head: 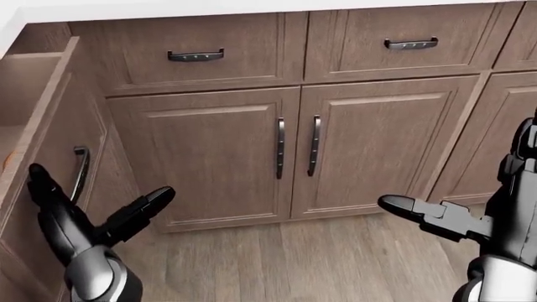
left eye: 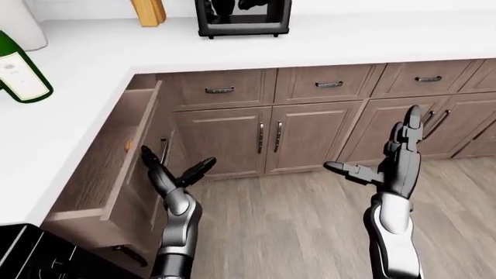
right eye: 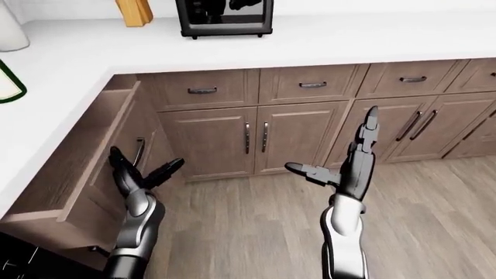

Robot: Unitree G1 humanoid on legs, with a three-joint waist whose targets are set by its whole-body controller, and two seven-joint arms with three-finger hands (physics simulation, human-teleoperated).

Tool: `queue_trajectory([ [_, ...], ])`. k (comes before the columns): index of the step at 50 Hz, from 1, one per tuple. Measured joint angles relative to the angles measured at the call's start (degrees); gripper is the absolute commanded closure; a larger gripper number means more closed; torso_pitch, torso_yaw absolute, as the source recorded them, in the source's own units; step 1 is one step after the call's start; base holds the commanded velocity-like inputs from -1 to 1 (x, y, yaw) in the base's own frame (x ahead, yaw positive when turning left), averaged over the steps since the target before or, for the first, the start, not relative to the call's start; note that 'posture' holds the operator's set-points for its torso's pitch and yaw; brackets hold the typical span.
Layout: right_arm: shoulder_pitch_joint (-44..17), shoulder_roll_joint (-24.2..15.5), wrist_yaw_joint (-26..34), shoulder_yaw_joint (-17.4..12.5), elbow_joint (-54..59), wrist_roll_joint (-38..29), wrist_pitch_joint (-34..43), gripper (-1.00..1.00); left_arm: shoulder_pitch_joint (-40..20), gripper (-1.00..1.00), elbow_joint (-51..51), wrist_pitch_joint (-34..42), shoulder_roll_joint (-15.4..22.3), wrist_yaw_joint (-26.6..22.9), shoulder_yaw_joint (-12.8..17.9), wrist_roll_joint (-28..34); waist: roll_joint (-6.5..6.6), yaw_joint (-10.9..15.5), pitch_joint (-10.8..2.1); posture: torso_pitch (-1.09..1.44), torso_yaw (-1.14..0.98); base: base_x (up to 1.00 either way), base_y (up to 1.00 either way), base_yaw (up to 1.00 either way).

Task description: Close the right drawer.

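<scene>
The open drawer [left eye: 133, 152] juts out of the left-hand cabinet run under the white counter. Its front panel [head: 52, 165] with a dark handle [head: 80, 173] faces right in the head view. A small brown nut [left eye: 128, 145] lies inside against the front panel. My left hand [head: 94, 200] is open, its fingers [head: 40, 179] lying on the panel beside the handle and the thumb spread to the right. Over the wooden floor at the right, my right hand [head: 436, 217] is raised and open, holding nothing.
Closed drawers [head: 194, 55] and double cabinet doors [head: 295, 148] fill the wall ahead. On the counter stand a green bottle [left eye: 19, 70], a black appliance [left eye: 242, 17] and a wooden block [left eye: 147, 10]. A black stove corner [left eye: 23, 258] shows at bottom left.
</scene>
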Motion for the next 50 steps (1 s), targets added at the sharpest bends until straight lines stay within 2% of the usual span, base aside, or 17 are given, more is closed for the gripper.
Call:
queue_trajectory([
  [50, -0.07, 0.05, 0.05, 0.24, 0.41, -0.31, -0.12, -1.00, -5.27, -1.00, 11.50, -4.89, 7.96, 1.06, 5.67, -7.90, 0.77, -0.42, 0.04, 0.00, 0.00, 0.00, 0.00, 0.00],
])
